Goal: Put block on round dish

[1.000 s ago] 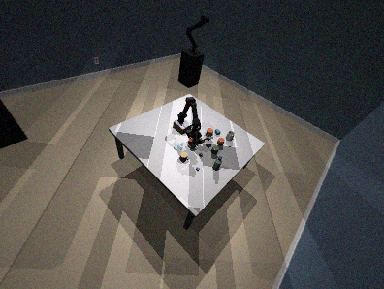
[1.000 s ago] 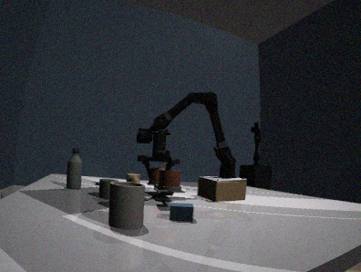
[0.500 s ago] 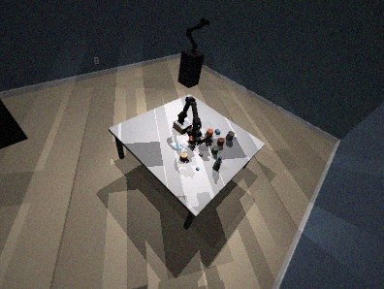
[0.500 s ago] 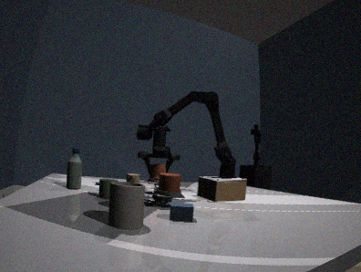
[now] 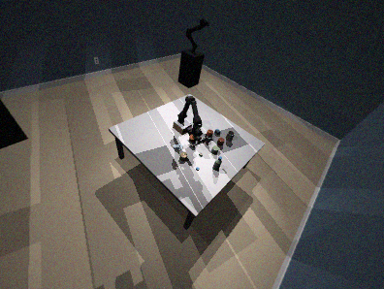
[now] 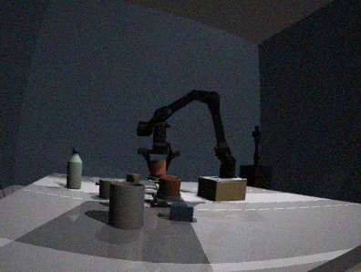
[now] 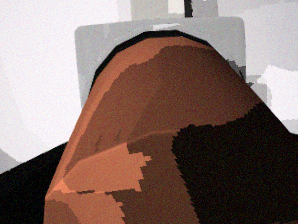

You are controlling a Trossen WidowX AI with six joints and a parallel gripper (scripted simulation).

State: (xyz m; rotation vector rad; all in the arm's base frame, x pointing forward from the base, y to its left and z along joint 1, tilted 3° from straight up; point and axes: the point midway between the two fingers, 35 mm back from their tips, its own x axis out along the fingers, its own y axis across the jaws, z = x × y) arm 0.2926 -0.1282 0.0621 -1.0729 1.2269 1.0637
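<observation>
My gripper (image 5: 195, 135) (image 6: 158, 171) (image 7: 171, 143) is shut on an orange cup (image 5: 192, 138) (image 6: 158, 167) (image 7: 150, 90). The cup is raised above the far end of the dark balance (image 6: 159, 201), and it fills much of the wrist view. Behind it the wrist view shows a grey square plate (image 7: 86, 42). The other orange cup (image 5: 209, 133) (image 6: 170, 186) stands at the nearer end in the exterior view. I cannot make out the block. A pale bluish thing (image 5: 177, 146) left of the balance may be the dish, but it is too small to tell.
A brown box (image 6: 221, 189) stands by the arm's base. A grey cylinder (image 5: 230, 135) (image 6: 127, 205), a blue block (image 5: 217, 132) (image 6: 181, 213), a green cup (image 5: 214, 150) (image 6: 108, 188), a bottle (image 5: 217, 165) (image 6: 74, 172), a reddish object (image 5: 220, 141) and a tan one (image 5: 183, 155) stand around.
</observation>
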